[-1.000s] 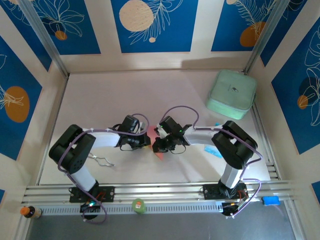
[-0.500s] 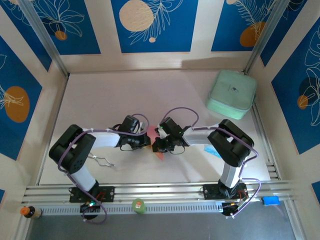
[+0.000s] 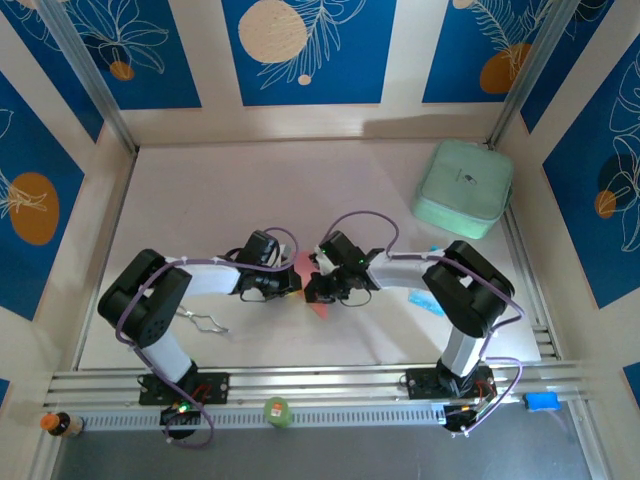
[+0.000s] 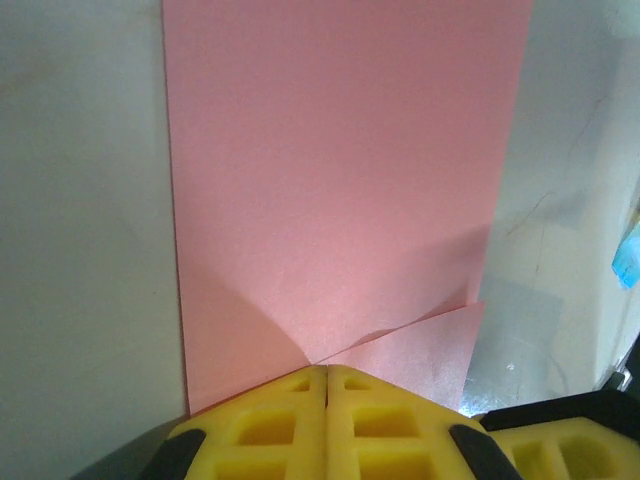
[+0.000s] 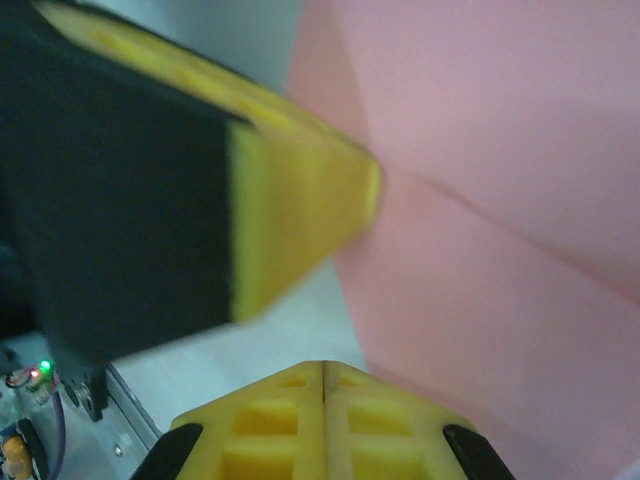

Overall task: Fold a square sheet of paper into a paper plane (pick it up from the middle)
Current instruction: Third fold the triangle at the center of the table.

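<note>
The square sheet of paper (image 3: 318, 308) is pink-red and lies flat on the white table (image 3: 200, 200) between both grippers. In the left wrist view it (image 4: 340, 180) is a long strip with a corner flap (image 4: 420, 350) folded over. A dart-shaped paper plane is out of view. My left gripper (image 4: 327, 368) is shut, and its tips press down where the creases meet. My right gripper (image 5: 323, 365) is shut too, its tips over bare table just beside the paper's edge (image 5: 480, 300). From above, the left gripper (image 3: 297, 285) and the right gripper (image 3: 310, 290) nearly touch.
A mint-green rounded case (image 3: 463, 187) sits at the back right. A small blue-and-white packet (image 3: 425, 300) lies by the right arm. A bent wire piece (image 3: 205, 322) lies near the left arm. Rails (image 3: 320, 385) run along the front edge.
The right arm's elbow shifted slightly left and came back. Both grippers and the paper stay where they were.
</note>
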Tool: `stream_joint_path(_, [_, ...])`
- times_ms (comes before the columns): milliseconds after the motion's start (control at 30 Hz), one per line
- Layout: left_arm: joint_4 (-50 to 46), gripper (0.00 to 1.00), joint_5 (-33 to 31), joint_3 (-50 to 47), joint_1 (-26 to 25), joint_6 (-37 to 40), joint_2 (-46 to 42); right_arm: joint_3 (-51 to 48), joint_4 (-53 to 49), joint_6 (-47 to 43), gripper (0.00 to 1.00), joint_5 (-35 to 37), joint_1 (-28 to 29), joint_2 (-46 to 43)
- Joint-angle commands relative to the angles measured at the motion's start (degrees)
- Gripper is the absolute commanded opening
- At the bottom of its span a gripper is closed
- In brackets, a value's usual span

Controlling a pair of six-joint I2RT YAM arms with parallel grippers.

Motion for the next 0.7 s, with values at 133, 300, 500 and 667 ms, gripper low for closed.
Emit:
stream_joint_path(133, [-3.5, 0.0, -2.9, -1.5, 0.2, 0.2, 1.0, -1.2, -1.2, -0.7, 0.02, -1.0, -0.5, 1.9])
stream_joint_path(300, [-2.1, 0.0, -3.5, -2.3, 0.5, -1.5, 0.9, -8.0, 0.2, -1.2, 0.03, -2.7, -0.1, -3.9])
stream_joint_path(500, [-1.0, 0.0, -3.7, -3.4, 0.7, -3.3, 0.8, -15.0, -1.8, -1.6, 0.03, -2.8, -0.1, -10.1])
stream_joint_path(667, [2.5, 0.0, -4.4, -5.8, 0.7, -7.6, -0.4, -16.6, -4.3, -0.8, 0.02, 1.3, -0.2, -14.1])
